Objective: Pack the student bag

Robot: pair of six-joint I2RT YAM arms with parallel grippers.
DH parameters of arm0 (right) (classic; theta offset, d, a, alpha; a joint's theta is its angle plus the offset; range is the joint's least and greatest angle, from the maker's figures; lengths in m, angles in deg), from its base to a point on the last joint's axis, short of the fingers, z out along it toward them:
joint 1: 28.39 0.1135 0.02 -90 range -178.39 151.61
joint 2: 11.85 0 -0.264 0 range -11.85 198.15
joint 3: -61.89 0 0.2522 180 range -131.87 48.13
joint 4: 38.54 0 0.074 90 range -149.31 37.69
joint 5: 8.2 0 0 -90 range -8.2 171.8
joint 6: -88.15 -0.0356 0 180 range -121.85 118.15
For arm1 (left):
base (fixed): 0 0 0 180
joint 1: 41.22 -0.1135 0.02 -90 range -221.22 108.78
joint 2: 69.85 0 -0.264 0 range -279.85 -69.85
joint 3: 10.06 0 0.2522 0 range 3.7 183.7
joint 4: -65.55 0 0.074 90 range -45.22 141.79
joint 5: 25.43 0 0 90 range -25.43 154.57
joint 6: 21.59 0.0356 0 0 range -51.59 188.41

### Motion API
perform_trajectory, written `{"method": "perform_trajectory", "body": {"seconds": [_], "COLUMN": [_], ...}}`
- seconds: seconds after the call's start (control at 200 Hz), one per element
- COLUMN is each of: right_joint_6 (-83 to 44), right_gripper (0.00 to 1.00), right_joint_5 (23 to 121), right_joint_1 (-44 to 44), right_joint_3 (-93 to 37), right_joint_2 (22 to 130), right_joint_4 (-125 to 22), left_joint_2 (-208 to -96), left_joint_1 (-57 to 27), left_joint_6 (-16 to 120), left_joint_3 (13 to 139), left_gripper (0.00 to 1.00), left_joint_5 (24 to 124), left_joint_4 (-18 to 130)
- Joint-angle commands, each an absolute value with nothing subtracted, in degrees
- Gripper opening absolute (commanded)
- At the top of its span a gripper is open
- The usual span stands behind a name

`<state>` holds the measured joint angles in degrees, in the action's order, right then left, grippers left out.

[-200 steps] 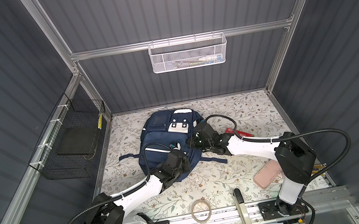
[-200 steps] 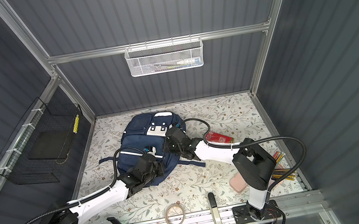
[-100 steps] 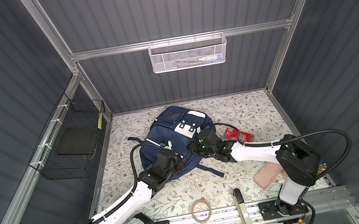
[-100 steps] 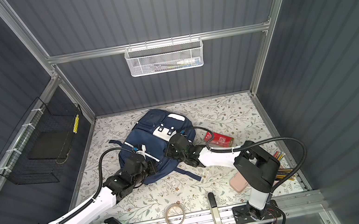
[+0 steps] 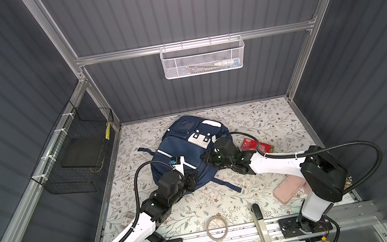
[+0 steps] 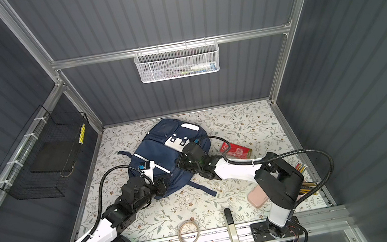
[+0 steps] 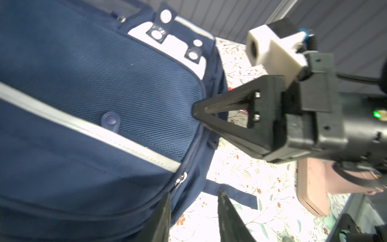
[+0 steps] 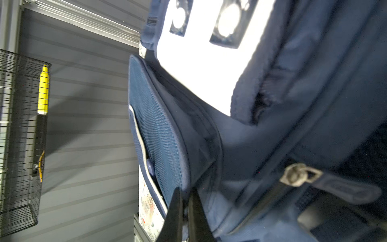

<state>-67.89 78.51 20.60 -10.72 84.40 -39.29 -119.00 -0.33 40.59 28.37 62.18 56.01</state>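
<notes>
The student bag (image 5: pixel 181 152) is a navy backpack with white patches, lying on the floral floor in both top views. My right gripper (image 5: pixel 205 157) is shut on the edge of its mesh front pocket (image 8: pixel 163 146); in the right wrist view the black fingers (image 8: pixel 178 201) pinch that fabric rim. My left gripper (image 7: pixel 193 194) is at the bag's near lower edge (image 6: pixel 164 184). It is open: its fingers (image 7: pixel 165 209) stand apart with only the bag's edge and the floor between them. A blue strap (image 7: pixel 230 193) lies just beyond its tips.
A red box (image 5: pixel 254 143) lies right of the bag and a pink pencil case (image 5: pixel 290 189) by the right arm's base. A tape ring (image 5: pixel 216 227) and a black-handled tool (image 5: pixel 258 219) lie at the front edge. Pencils (image 6: pixel 304 177) lie far right. Wire baskets (image 5: pixel 79 155) (image 5: pixel 202 58) hang on the walls.
The bag has been turned and shifted toward the back right. My left gripper has opened, let go of the bag and lifted. My right gripper keeps its hold.
</notes>
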Motion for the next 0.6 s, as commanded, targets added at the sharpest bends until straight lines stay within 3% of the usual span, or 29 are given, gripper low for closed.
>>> {"method": "perform_trajectory", "body": {"seconds": [0.0,0.12,0.335,0.485,0.595], "right_joint_6": [-68.2,-68.2,-68.2,-68.2,-68.1], "right_gripper": [0.01,0.01,0.01,0.00,0.00], "right_joint_5": [76.0,76.2,75.0,74.8,74.8], "right_joint_1": [21.2,21.1,21.0,21.6,21.9], "right_joint_3": [-13.5,-14.9,-16.3,-16.0,-16.1], "right_joint_2": [82.6,82.7,83.9,84.5,84.2], "right_joint_4": [-38.7,-39.1,-39.1,-38.9,-39.4], "left_joint_2": [-120.0,-117.7,-117.5,-122.2,-126.4], "left_joint_1": [-0.5,-0.4,-0.4,-0.4,-0.5], "left_joint_6": [41.7,39.4,40.1,41.7,42.0], "left_joint_3": [26.4,23.8,23.6,25.3,26.5], "left_gripper": [0.39,0.37,0.56,0.57,0.52], "left_joint_5": [66.0,65.8,60.9,60.1,59.1], "left_joint_4": [57.5,58.0,54.9,58.6,61.3]}}
